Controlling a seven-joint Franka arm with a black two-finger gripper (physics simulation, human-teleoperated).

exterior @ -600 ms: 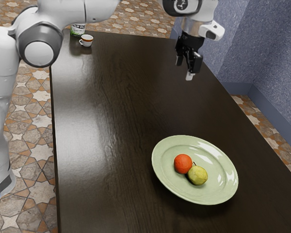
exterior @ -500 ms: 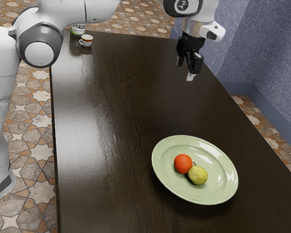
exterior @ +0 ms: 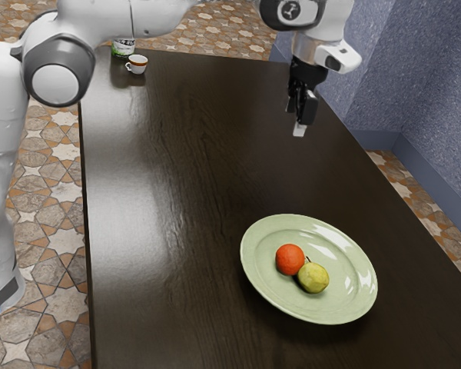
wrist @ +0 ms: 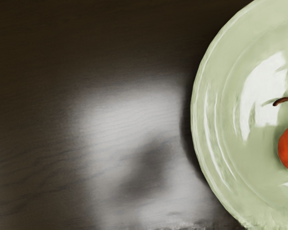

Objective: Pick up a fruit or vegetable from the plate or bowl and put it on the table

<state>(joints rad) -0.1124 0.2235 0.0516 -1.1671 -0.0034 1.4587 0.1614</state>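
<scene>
A floor [exterior: 50, 173] of tan and grey stone-like tiles, with star shapes among them, runs under everything, and a speckled blue wall [exterior: 438, 92] stands at the exterior view's right. The dark wooden desk [exterior: 169, 192] has a streaked grain and a pale sheen; in the wrist view a soft dark shadow [wrist: 146, 167] lies on it near the plate. The white and grey arm [exterior: 104, 19] reaches over the desk's far part from the exterior view's left. The pale green, glossy round plate [exterior: 342, 269] lies on the desk at the end nearer the exterior camera.

The black hand [exterior: 300, 115] hangs above the desk, pointing down, well apart from both fruits. I cannot tell whether it stands apart or together.

In the desk's far corner, at the exterior view's left, is a container [exterior: 124, 48] with a white and green label, its top hidden behind the arm. Near it stands a small white cup [exterior: 137, 64] with an orange-brown band and a handle.

Both fruits are on the plate, side by side: a yellow-green pear [exterior: 313, 279] and a red-orange orange [exterior: 290, 260]. The pear's thin brown stem [wrist: 284, 100] shows near the orange in the wrist view.
</scene>
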